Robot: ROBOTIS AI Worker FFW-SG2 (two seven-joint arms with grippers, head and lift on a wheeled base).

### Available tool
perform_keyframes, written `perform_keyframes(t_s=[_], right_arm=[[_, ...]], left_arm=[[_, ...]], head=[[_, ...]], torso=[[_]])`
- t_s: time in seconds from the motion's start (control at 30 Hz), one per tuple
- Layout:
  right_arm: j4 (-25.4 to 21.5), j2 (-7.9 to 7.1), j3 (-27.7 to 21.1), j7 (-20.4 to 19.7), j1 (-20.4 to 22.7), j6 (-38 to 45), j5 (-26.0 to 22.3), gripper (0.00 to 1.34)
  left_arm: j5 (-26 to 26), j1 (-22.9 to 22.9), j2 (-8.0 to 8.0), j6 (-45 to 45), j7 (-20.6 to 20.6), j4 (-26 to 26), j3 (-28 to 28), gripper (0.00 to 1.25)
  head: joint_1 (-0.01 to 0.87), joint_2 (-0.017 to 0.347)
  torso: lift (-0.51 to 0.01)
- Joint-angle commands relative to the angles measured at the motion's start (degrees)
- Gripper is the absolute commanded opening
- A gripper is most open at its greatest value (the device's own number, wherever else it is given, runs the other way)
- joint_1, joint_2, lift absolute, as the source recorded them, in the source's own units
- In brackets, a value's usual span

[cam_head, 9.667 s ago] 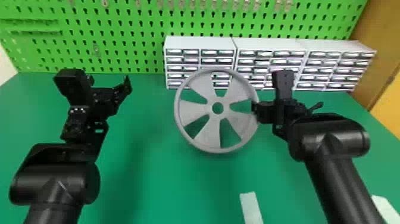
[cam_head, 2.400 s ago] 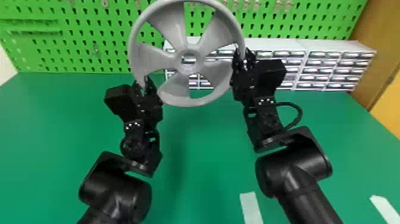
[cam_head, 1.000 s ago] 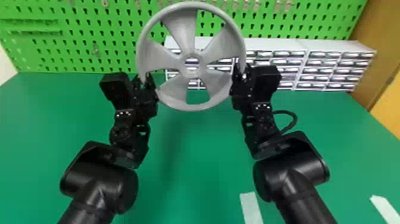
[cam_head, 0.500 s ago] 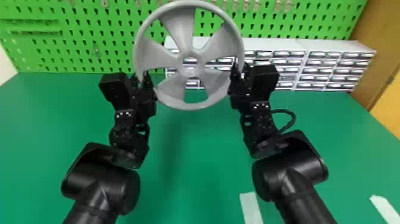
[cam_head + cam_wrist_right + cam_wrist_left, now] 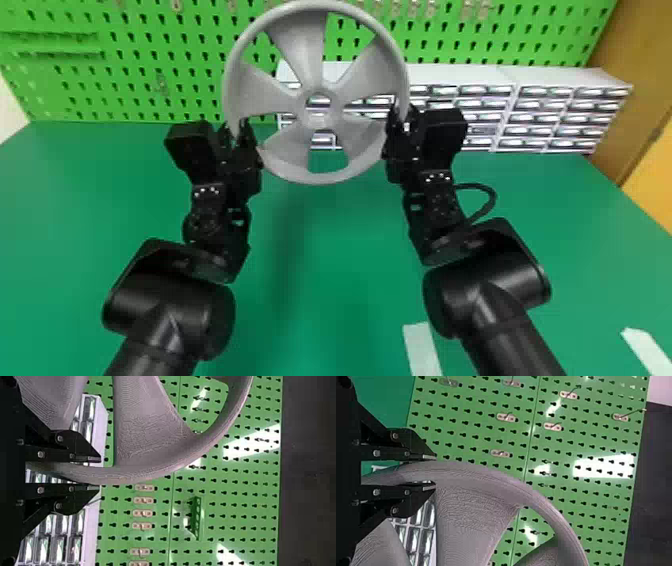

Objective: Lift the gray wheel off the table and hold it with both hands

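I hold the gray wheel point(image 5: 306, 50) above the worktop point(image 5: 340, 250), toward its far edge. Left gripper point(image 5: 435, 473) and right gripper point(image 5: 99, 473) each pinch the rim; I should keep their spacing equal, without twisting.

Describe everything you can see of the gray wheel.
The gray wheel has a round rim, five broad spokes and a hub with a hole through it. Finely lined, it looks like dull plastic. It faces the robot, held off the green table, its rim gripped by the left tool and right tool at either side.
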Motion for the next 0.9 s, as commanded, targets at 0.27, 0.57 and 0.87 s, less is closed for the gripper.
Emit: perform_keyframes(t_s=[0.27, 0.57, 0.87], right_arm=[[0.0, -0.09, -0.2, 0.0, -0.1, 0.0, 0.0, 0.31], [-0.1, -0.09, -0.2, 0.0, -0.1, 0.0, 0.0, 0.31], [-0.1, -0.09, -0.2, 0.0, -0.1, 0.0, 0.0, 0.31]], left_arm=[[-0.2, 0.0, 0.00, 0.0, 0.0, 0.0, 0.0, 0.28], [-0.2, 0.0, 0.00, 0.0, 0.0, 0.0, 0.0, 0.28], [-0.2, 0.1, 0.00, 0.0, 0.0, 0.0, 0.0, 0.28]], head=[[0.711, 0.015], [0.711, 0.015], [0.711, 0.015]], torso=[[-0.098], [-0.098], [-0.098]])
